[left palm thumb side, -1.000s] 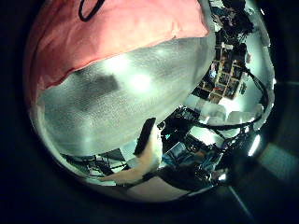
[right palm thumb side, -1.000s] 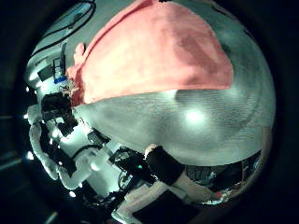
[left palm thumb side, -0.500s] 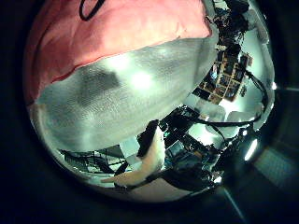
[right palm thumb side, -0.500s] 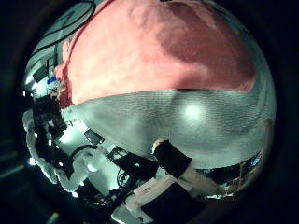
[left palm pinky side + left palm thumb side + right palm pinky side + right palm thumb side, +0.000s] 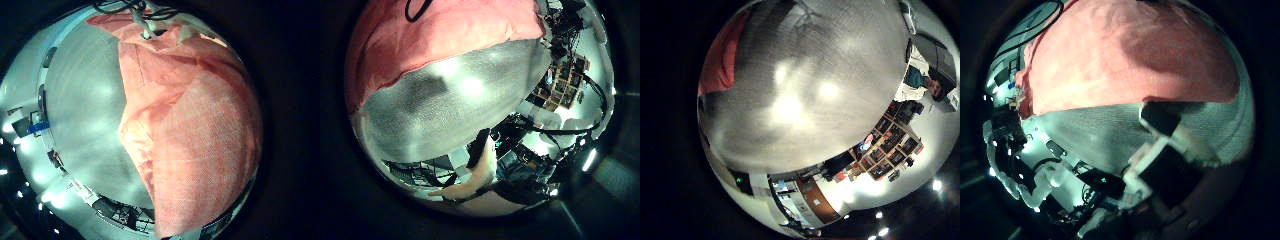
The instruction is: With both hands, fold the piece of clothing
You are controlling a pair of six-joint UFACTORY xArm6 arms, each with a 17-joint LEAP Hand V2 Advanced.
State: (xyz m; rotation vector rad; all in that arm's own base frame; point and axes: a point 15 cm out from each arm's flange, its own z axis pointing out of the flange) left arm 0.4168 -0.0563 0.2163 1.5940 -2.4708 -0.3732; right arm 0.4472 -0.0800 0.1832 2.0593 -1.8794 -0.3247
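Observation:
The piece of clothing point(image 5: 190, 130) lies flat on the table point(image 5: 80, 120) and fills much of the left little finger side palm view, so the left palm is close over it. In the left thumb side palm view the clothing point(image 5: 440, 35) lies beyond bare table, and a finger point(image 5: 478, 165) of the left hand sticks out over the table, away from the cloth. In the right thumb side palm view the clothing point(image 5: 1130, 55) is close, and a finger point(image 5: 1165, 150) of the right hand reaches its tip to the cloth's edge.
The woven table surface point(image 5: 810, 90) fills the right little finger side palm view. Shelves and room clutter point(image 5: 885, 150) stand beyond the table's edge. The other arm point(image 5: 1020, 170) shows past the table in the right thumb side palm view.
The right palm's camera has come closer to the clothing, which fills more of its view. The right hand's finger has swung in towards the cloth's edge. The left thumb side view barely changed.

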